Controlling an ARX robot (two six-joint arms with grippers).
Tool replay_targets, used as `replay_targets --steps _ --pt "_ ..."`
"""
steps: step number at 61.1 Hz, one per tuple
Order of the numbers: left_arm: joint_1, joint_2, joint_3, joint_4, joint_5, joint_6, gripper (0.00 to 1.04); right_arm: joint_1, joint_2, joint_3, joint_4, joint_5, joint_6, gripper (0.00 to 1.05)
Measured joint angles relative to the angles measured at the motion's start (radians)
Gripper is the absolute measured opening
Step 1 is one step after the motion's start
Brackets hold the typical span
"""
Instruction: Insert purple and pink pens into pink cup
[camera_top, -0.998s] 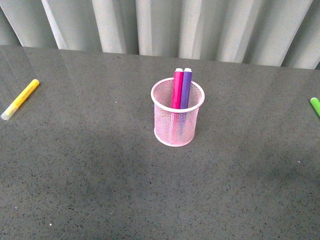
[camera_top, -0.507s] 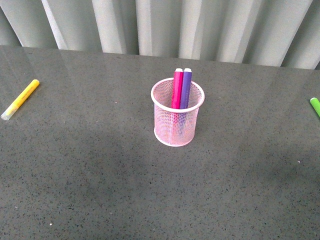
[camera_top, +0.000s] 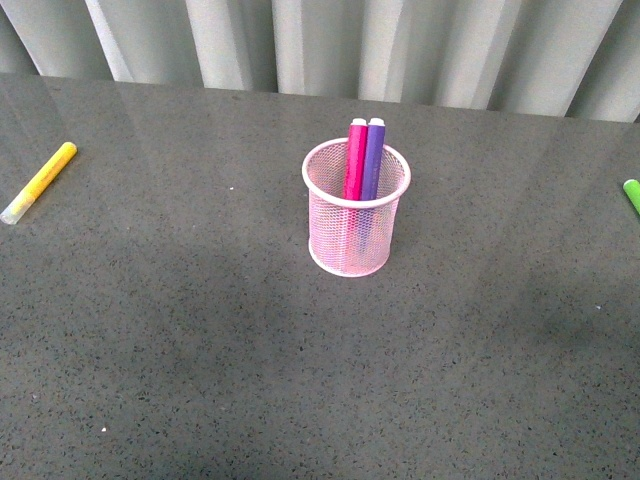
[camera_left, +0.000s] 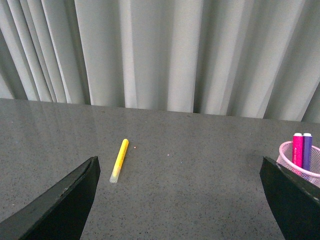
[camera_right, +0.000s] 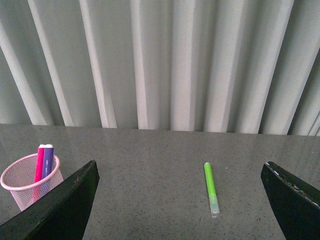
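Both sets of jaws stand wide apart and grip nothing: in each wrist view only the two dark finger edges show at the frame's lower corners, the left gripper and the right gripper hanging above bare tabletop. Neither arm appears in the front view. The pink cup stands upright near the middle of the table, and both task pens are already in it — the pink pen and the purple pen side by side, touching, long axes nearly vertical, pale caps up and leaning against the far rim. From the left jaws the cup lies off toward the robot's right; from the right jaws it lies off toward the robot's left, so it sits between the two arms and clear of both, with neither plainly nearer. The yellow marker lies flat well out on the left, the green marker flat at the far right edge — neither belongs in the cup. By my judgement the task is complete and no further grasp is called for.
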Motion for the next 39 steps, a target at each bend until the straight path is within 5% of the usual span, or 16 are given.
replay_targets --steps 39 --pt "0.000 0.000 0.000 0.000 0.000 0.000 0.98 0.000 0.000 0.000 0.000 0.000 0.000 0.98"
